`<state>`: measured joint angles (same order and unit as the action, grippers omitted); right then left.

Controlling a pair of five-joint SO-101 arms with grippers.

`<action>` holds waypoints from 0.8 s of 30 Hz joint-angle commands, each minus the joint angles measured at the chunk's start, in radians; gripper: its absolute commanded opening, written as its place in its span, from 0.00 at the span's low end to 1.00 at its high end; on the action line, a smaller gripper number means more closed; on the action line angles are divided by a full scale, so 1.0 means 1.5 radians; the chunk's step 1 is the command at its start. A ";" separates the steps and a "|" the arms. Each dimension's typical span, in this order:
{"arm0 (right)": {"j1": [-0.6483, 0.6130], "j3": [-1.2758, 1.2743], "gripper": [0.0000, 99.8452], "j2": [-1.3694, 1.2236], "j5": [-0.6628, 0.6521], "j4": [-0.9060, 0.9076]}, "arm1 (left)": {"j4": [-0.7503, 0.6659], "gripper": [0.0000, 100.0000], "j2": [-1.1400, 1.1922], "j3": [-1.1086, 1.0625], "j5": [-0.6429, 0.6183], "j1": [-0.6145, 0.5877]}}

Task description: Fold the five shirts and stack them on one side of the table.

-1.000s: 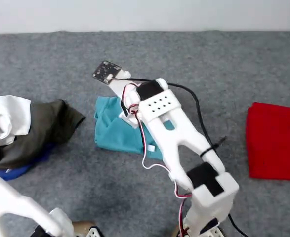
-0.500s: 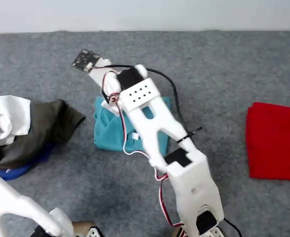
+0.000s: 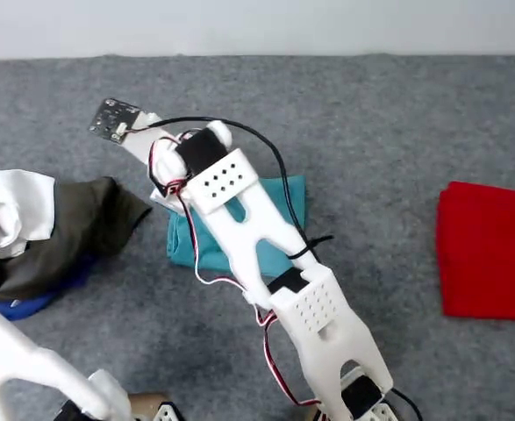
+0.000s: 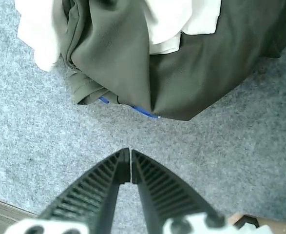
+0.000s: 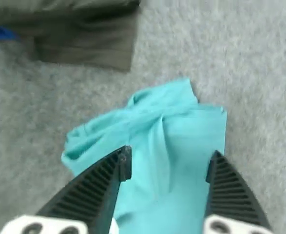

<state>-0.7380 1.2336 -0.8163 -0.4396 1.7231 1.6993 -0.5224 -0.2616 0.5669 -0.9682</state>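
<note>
A crumpled teal shirt (image 3: 289,198) lies mid-table, partly under my right arm (image 3: 239,219). In the right wrist view my right gripper (image 5: 170,158) hangs open just above the teal shirt (image 5: 172,136), its jaws straddling the bunched folds with nothing held. At the left edge is a loose pile: an olive shirt (image 3: 82,224), a white shirt (image 3: 16,206) on top and a blue shirt (image 3: 20,305) peeking out underneath. My left gripper (image 4: 131,163) is shut and empty over bare carpet, short of the olive shirt (image 4: 206,58). A folded red shirt (image 3: 489,250) lies at the right edge.
Grey carpet (image 3: 397,123) covers the table, with a pale wall behind its far edge. My left arm (image 3: 20,360) rises from the front left corner. Open carpet lies between the teal and red shirts and along the back.
My right arm has swung left across the teal shirt, its wrist now nearer the olive pile. The left arm and the other shirts have not moved.
</note>
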 commanded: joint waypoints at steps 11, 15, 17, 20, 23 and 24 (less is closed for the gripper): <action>0.147 -0.111 0.01 0.004 -0.046 0.047 | 0.007 0.02 -0.021 0.023 -0.004 0.004; 0.133 -0.197 0.01 0.002 -0.050 0.017 | 0.007 0.02 -0.021 0.023 -0.004 0.004; 0.119 -0.229 0.01 -0.013 -0.048 -0.003 | 0.007 0.02 -0.021 0.023 -0.004 0.004; 0.070 -0.233 0.01 -0.043 -0.048 0.003 | 0.007 0.02 -0.021 0.023 -0.004 0.004; 0.007 -0.221 0.01 -0.051 -0.048 0.015 | 0.007 0.02 -0.021 0.023 -0.004 0.004; -0.015 -0.211 0.01 -0.049 -0.048 0.022 | 0.007 0.02 -0.021 0.023 -0.004 0.004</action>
<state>-0.6767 0.8777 -0.9053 -0.5040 1.7292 1.6993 -0.5224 -0.2616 0.5669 -0.9682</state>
